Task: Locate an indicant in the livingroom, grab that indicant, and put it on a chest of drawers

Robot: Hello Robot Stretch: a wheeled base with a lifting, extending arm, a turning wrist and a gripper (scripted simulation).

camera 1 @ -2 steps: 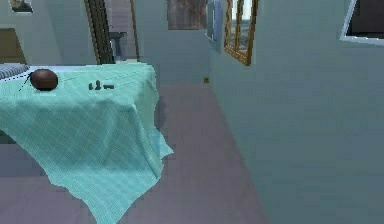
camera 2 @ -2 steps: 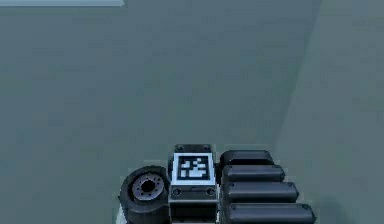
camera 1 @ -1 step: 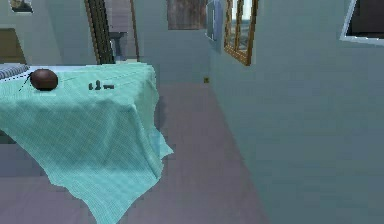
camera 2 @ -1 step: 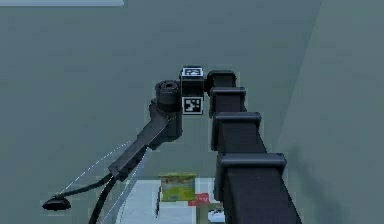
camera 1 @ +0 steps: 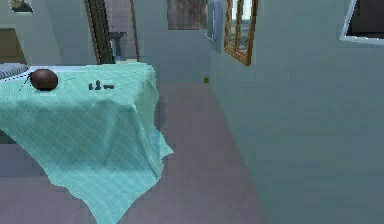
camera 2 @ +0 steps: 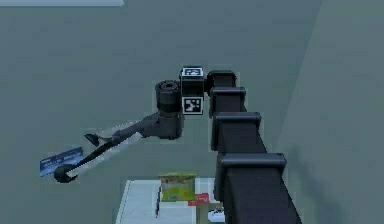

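A small blue flat thing (camera 2: 58, 161), prob. the indicant, hangs held at the pincer (camera 2: 78, 157) tip, 9 o'clock in arm side view; grip state, can't tell. A base turn could knock it on the wall (camera 2: 300, 60) & drop it. Fwd view adds a teal cloth (camera 1: 100, 125) w/ a brown ball (camera 1: 43, 79) at 9.

Pale grey-green walls (camera 1: 300, 110); dull mauve-grey floor (camera 1: 215, 150). Worktop (camera 1: 125, 78) at forward view's left, draped in turquoise cloth (camera 1: 110, 150) hanging nearly to floor; dark-framed doorway (camera 1: 115, 30) behind; wood-framed panel (camera 1: 240, 30) on right-hand wall, window or picture not distinguishable; picture (camera 1: 185, 12) on far wall. Arm side view: plain side wall (camera 2: 90, 60); low white surface (camera 2: 135, 205) at bottom edge.
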